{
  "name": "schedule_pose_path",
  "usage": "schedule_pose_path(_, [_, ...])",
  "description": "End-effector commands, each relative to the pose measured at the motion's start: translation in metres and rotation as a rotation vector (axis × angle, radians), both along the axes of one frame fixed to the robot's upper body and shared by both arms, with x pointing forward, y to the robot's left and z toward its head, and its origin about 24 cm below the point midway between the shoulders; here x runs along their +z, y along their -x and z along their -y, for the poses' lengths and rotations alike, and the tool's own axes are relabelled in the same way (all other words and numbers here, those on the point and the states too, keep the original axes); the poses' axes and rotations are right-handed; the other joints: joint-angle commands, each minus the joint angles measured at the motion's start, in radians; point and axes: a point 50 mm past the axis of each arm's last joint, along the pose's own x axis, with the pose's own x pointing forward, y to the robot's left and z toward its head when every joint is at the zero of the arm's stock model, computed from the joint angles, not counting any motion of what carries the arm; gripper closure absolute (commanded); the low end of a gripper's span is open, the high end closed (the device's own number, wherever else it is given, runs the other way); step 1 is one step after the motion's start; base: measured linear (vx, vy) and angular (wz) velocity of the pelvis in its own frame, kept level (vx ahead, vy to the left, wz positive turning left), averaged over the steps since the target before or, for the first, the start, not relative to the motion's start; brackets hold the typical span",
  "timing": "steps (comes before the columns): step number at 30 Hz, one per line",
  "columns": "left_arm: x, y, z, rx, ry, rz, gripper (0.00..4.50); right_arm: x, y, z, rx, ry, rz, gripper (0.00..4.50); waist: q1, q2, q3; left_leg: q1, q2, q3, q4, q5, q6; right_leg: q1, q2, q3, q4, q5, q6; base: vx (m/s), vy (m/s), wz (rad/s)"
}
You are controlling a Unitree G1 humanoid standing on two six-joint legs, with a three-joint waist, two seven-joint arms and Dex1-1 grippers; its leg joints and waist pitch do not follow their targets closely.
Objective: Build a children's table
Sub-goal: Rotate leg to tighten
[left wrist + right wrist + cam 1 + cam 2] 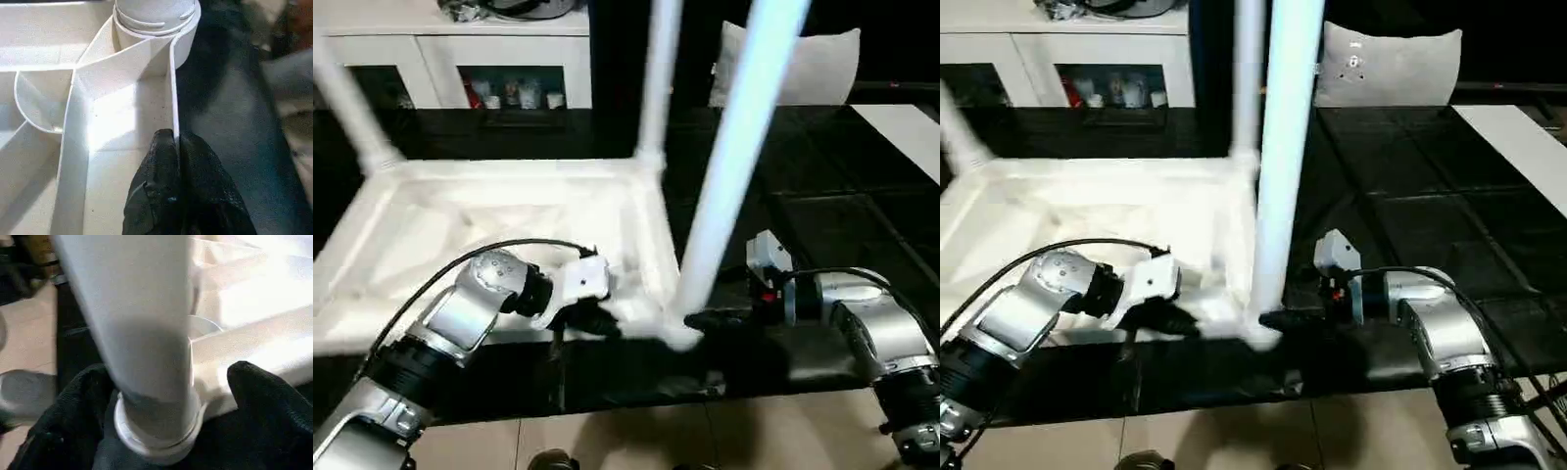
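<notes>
Children's table top (pixel 509 230) lies underside-up on the black tabletop (pixel 822 196). Left pincer (pixel 176 147) is clamped on the top's near-edge wall; right pincer (pixel 161 396) stands wide about the base of the near-corner leg (pixel 734 166), not gripping. Risk, as judged: this leaning leg, if only partly seated in its socket, may tip free.

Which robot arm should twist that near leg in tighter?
Probably the right: the right gripper has its jaws open around the near leg at its socket, while the left gripper pinches the tabletop's rim.
</notes>
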Motion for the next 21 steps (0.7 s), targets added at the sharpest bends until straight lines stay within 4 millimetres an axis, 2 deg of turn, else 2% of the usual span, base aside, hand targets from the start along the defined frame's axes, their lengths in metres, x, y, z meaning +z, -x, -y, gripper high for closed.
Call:
schedule_pose_path(1, [0.0068, 0.001, 0.007, -0.114, -0.002, 0.011, 4.5, 0.0042, 0.0009, -0.0011, 0.047, -0.001, 0.003, 0.82, -0.005, 0.002, -0.076, 0.01, 0.039, -0.005, -0.075, -0.194, 0.051, 0.06, -0.059, 0.051, -0.067, -0.315, -0.194, 0.0, 0.0, 0.0])
schedule_pose_path(6, [0.0065, 0.0018, 0.0072, -0.143, 0.001, -0.003, 4.5, 0.0024, 0.0046, -0.0038, 0.092, -0.009, -0.02, 1.28, -0.006, 0.001, -0.076, 0.008, 0.04, -0.007, -0.077, -0.201, 0.039, 0.062, -0.061, 0.051, -0.066, -0.328, -0.189, 0.0, 0.0, 0.0])
schedule_pose_path(9, [0.0066, 0.0033, 0.0085, -0.161, 0.008, -0.012, 4.5, 0.0028, 0.0058, -0.0064, 0.113, -0.019, -0.035, 1.45, -0.005, 0.0, -0.077, 0.008, 0.04, -0.007, -0.075, -0.194, 0.04, 0.062, -0.061, 0.051, -0.065, -0.321, -0.19, 0.0, 0.0, 0.0])
schedule_pose_path(11, [0.006, 0.0041, 0.0091, -0.171, 0.01, -0.015, 4.5, 0.0028, 0.0058, -0.008, 0.124, -0.022, -0.042, 1.72, -0.004, 0.0, -0.078, 0.008, 0.04, -0.006, -0.075, -0.185, 0.042, 0.062, -0.06, 0.051, -0.064, -0.314, -0.193, 0.0, 0.0, 0.0])
schedule_pose_path(12, [0.0058, 0.0042, 0.0091, -0.173, 0.01, -0.016, 4.5, 0.0025, 0.0058, -0.0083, 0.125, -0.022, -0.043, 1.81, -0.005, -0.004, -0.078, 0.007, 0.04, -0.006, -0.075, -0.183, 0.043, 0.062, -0.06, 0.051, -0.064, -0.315, -0.193, 0.0, 0.0, 0.0])
schedule_pose_path(19, [0.0046, 0.0047, 0.0082, -0.172, 0.008, -0.014, 4.5, 0.0005, 0.007, -0.0099, 0.14, -0.023, -0.062, 2.42, -0.004, -0.003, -0.077, 0.008, 0.039, -0.007, -0.076, -0.192, 0.037, 0.061, -0.061, 0.05, -0.067, -0.353, -0.177, 0.0, 0.0, 0.0])
schedule_pose_path(21, [0.0042, 0.0052, 0.0079, -0.16, 0.014, -0.016, 4.5, -0.0003, 0.009, -0.0111, 0.145, -0.033, -0.073, 2.45, -0.004, -0.003, -0.078, 0.009, 0.04, -0.007, -0.076, -0.189, 0.036, 0.061, -0.061, 0.051, -0.067, -0.348, -0.178, 0.0, 0.0, 0.0])
